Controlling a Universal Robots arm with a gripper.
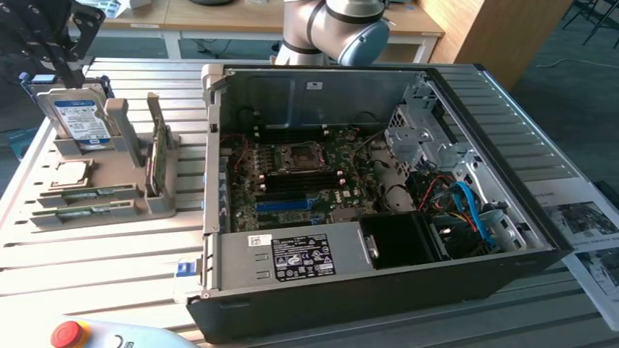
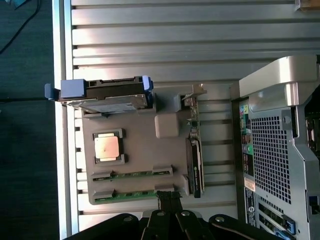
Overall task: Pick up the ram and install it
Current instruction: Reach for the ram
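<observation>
On a slatted silver metal tabletop [image 2: 150, 45] sits a grey plastic parts tray [image 2: 145, 155], just beside an open black desktop computer case [image 1: 387, 304]. In the tray's outermost slot sits the ram [image 2: 132, 194], a long, narrow green circuit-board stick standing on its long edge. A matching green stick [image 2: 132, 175] stands parallel in the next slot. Beyond it are a square silver processor chip [image 2: 107, 146] and a hard drive in blue brackets [image 2: 102, 95] standing on edge. A dark expansion card [image 2: 195, 165] stands upright along the tray's side nearest the case. The dark gripper [image 2: 170, 199], fingers together and holding nothing, hangs over the end of the ram closest to that card. It is not touching the ram. Inside the case, the large green motherboard [image 1: 300, 181] lies exposed.
</observation>
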